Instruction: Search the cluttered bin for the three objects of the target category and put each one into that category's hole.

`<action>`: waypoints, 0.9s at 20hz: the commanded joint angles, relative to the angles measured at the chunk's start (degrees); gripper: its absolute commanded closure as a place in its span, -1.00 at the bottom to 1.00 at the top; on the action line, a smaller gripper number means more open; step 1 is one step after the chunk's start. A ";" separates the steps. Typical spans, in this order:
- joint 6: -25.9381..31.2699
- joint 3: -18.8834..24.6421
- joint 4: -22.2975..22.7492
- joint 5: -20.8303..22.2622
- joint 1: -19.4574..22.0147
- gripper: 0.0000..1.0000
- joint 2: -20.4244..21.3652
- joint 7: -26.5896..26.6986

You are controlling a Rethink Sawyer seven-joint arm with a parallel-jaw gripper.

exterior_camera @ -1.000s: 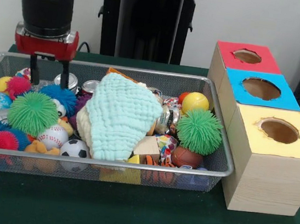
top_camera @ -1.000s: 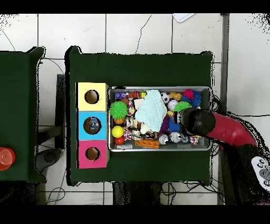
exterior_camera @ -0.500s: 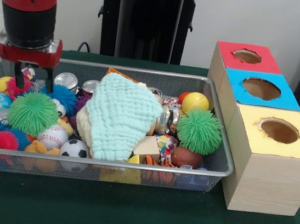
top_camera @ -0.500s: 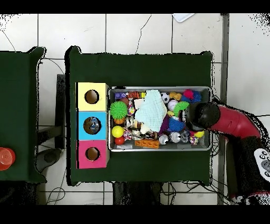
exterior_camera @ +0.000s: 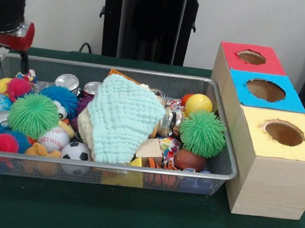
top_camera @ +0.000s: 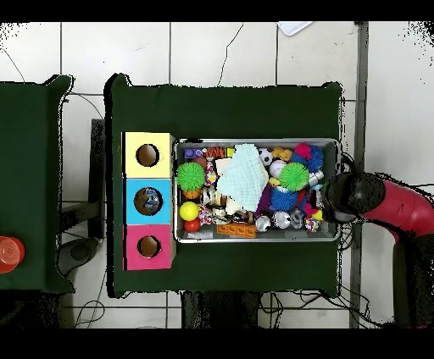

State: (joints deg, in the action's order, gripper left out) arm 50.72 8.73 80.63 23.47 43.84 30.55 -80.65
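The pale green cloth (exterior_camera: 124, 118) covered whatever lay beneath it in the wire bin (exterior_camera: 230, 163). The front view's top and left edges cut off the arm above the tool (exterior_camera: 7, 59). Overhead, the arm hid the tool's fingers.

A dark green table (exterior_camera: 127, 217) beside a red-capped object (top_camera: 8, 252).

Cloth (exterior_camera: 125, 119) atop toys in bin (exterior_camera: 229, 169), boxes (exterior_camera: 275, 158) beside.
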 commanded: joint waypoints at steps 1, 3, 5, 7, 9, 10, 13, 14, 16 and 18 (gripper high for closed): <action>1.60 0.82 9.89 2.78 3.56 -1.00 0.85 7.19; -0.97 1.31 13.12 2.88 4.84 -1.00 1.65 6.70; -2.92 1.64 16.07 3.07 5.97 -1.00 2.25 6.11; -4.89 1.64 18.56 3.76 6.56 -1.00 2.71 5.04; -5.46 1.11 20.16 4.01 6.69 -1.00 2.70 3.49; -6.16 1.50 20.53 4.34 6.90 -1.00 2.70 3.76; -7.93 1.64 22.14 4.98 7.38 -1.00 3.00 3.12; -8.77 1.71 22.66 5.22 7.53 -1.00 3.19 2.83; -11.82 2.20 22.56 6.03 7.71 -1.00 2.46 1.96; -14.47 2.86 20.62 6.81 7.53 -1.00 -0.60 1.07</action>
State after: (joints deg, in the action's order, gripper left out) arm 43.46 8.31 97.26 26.23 51.40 33.35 -80.65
